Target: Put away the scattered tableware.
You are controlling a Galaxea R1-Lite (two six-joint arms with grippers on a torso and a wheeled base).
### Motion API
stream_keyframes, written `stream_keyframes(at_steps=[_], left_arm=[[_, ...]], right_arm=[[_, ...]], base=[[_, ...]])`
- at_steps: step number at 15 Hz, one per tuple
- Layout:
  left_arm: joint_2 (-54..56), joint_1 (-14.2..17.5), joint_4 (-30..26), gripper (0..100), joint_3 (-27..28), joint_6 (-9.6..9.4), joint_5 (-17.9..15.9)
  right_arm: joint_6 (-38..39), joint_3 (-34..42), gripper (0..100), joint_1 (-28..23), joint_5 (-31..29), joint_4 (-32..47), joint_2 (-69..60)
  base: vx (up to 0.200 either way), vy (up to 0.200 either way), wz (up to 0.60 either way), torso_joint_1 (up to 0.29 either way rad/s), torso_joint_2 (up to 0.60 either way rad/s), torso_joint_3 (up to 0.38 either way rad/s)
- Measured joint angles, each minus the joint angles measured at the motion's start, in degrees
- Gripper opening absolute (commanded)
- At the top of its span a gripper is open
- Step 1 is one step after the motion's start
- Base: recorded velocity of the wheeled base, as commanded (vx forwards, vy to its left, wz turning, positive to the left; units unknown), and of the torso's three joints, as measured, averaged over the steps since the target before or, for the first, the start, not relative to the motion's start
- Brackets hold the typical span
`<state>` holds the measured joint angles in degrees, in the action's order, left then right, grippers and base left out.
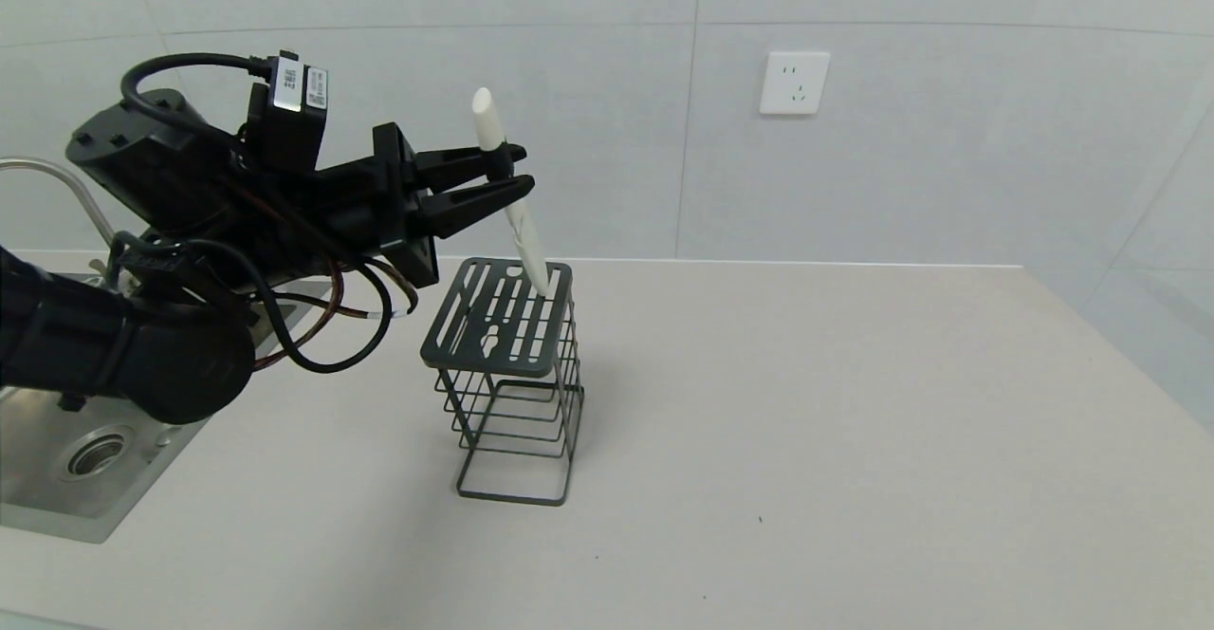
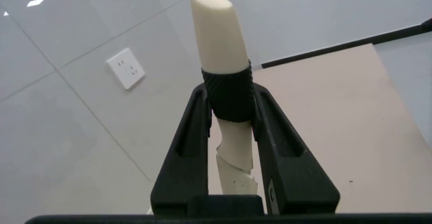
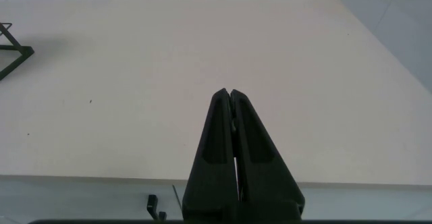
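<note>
Item: left arm, extended level from the sink (image 1: pixel 57 478) side toward the middle of the surface (image 1: pixel 806 421), wrist turned so the fingers lie one above the other and point toward the right end. Left gripper (image 1: pixel 507 175), seen from its own wrist at (image 2: pixel 229 99): pinching the white utensil (image 1: pixel 526 236) partway along its length, with a dark ribbed band at the contact. White utensil (image 2: pixel 216 28): near upright, slightly tilted, blunt end uppermost, narrow lower end meeting a slot in the top plate of the rack. Rack (image 1: pixel 503 326): black wire frame with a slotted plate on top, standing on the surface just beside the sink, nearer the back edge than the front; one corner of it shows at (image 3: pixel 10 52). Right gripper (image 3: pixel 231 99): fingers pressed together with nothing between them, held above the surface by its front edge, well apart from the rack. Fixtures: faucet (image 1: pixel 57 179) at the sink; wall socket (image 1: pixel 794 83), also at (image 2: pixel 126 68), on the tiled wall behind the back edge.
</note>
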<state>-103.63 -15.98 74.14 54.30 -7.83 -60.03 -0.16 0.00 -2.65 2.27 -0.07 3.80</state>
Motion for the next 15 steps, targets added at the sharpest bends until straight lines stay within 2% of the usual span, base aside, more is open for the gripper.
stream_keyframes(at_steps=[4,10,15], left_arm=[[-0.1,0.6,0.4,0,0.1,-0.07,0.3],[0.0,-1.2,0.9,0,0.2,-0.09,0.2],[-0.4,-1.1,0.9,0,-0.1,-0.02,0.3]], right_arm=[[0.0,0.0,0,0.0,0.0,0.0,0.0],[0.0,0.0,0,0.0,0.0,0.0,0.1],[0.0,0.0,0,0.0,0.0,0.0,0.1]], base=[[0.0,0.0,0.0,0.0,0.0,0.0],[0.0,0.0,0.0,0.0,0.0,0.0],[0.0,0.0,0.0,0.0,0.0,0.0]])
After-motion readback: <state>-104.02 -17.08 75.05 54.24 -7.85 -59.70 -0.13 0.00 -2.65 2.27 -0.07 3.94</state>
